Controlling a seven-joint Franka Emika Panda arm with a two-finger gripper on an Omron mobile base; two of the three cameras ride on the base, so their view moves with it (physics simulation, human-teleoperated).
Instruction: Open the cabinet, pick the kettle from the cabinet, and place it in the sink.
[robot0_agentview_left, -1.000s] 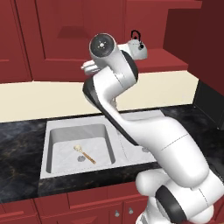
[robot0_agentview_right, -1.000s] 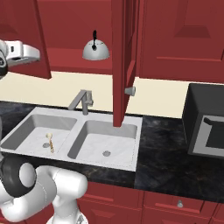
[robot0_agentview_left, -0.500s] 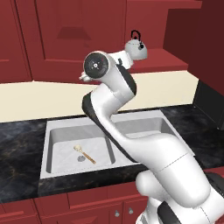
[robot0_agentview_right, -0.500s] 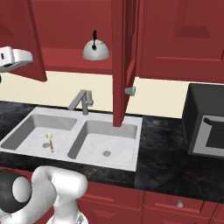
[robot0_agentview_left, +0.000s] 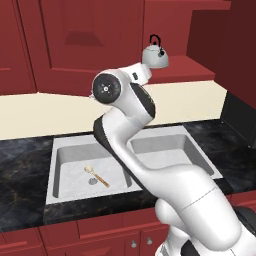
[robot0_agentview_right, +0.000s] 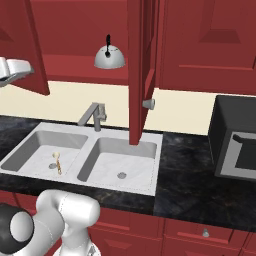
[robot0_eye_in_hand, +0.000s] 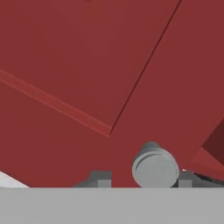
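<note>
Item: gripper (robot0_eye_in_hand: 142, 177), seen in the hand view with its two dark fingertips (robot0_eye_in_hand: 99, 178) set apart, one on either side of a round silver knob (robot0_eye_in_hand: 155, 167) on a dark red door panel; whether the tips press the knob or merely flank it cannot be told. Cabinet (robot0_agentview_right: 140, 70): dark red, raised-panel doors, both standing open in the right base view, the right door edge-on with its knob (robot0_agentview_right: 148, 104) hanging over the sink. Kettle (robot0_agentview_left: 155, 54): small, silver-grey, dome-shaped, black arched handle, upright on the red cabinet shelf, just beyond and above the end of the arm in the left base view; also visible in the right base view (robot0_agentview_right: 109, 56), well to the side of the white hand at the left edge. Sink (robot0_agentview_right: 145, 177): light grey double basin set in a black counter (robot0_agentview_right: 195, 185), below the hand, with a square grey faucet (robot0_agentview_right: 93, 115) at its back. Spoon (robot0_agentview_left: 96, 175): small, wooden-handled, lying in the left basin near the drain.
</note>
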